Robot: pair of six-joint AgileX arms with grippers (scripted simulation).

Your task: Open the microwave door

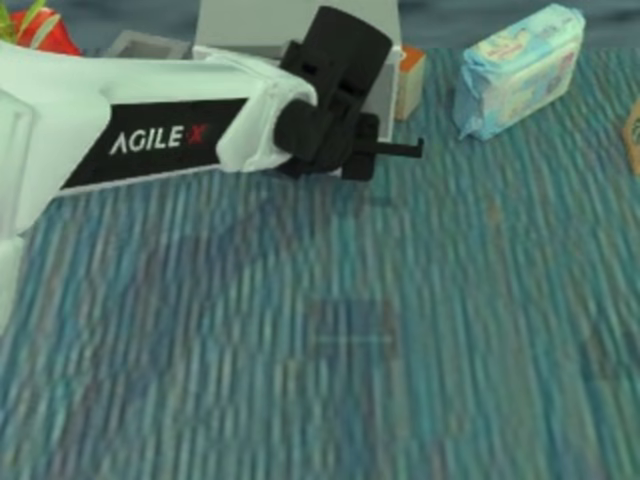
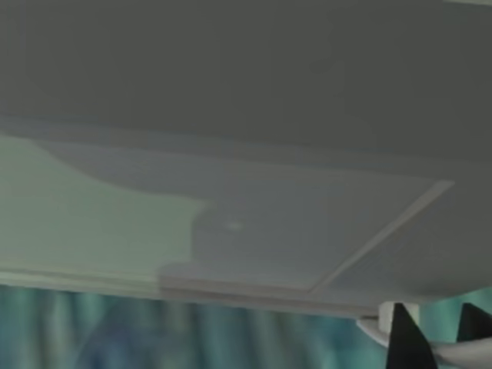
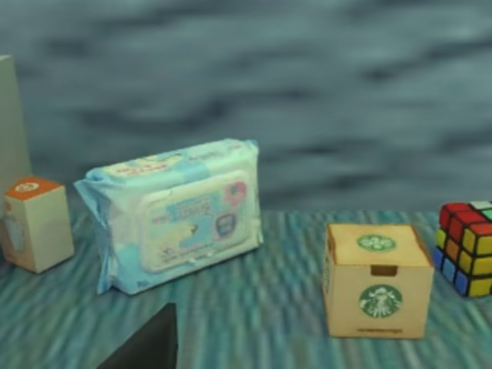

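Note:
The silver-grey microwave stands at the table's far edge, mostly hidden under my left arm. Up close in the left wrist view, the microwave door fills the picture with its darker window, lying flat against the oven front. The pale handle is at the door's right end. My left gripper sits at that handle, one dark fingertip on each side and the pale bar crossing between them. From above, this gripper is at the microwave's front right corner. My right gripper is parked off the top view.
Right of the microwave stand a small orange-topped box and a blue pack of wipes. A cardboard coffee box and a colour cube lie farther right. A grey hollow cube and a red item are at the back left.

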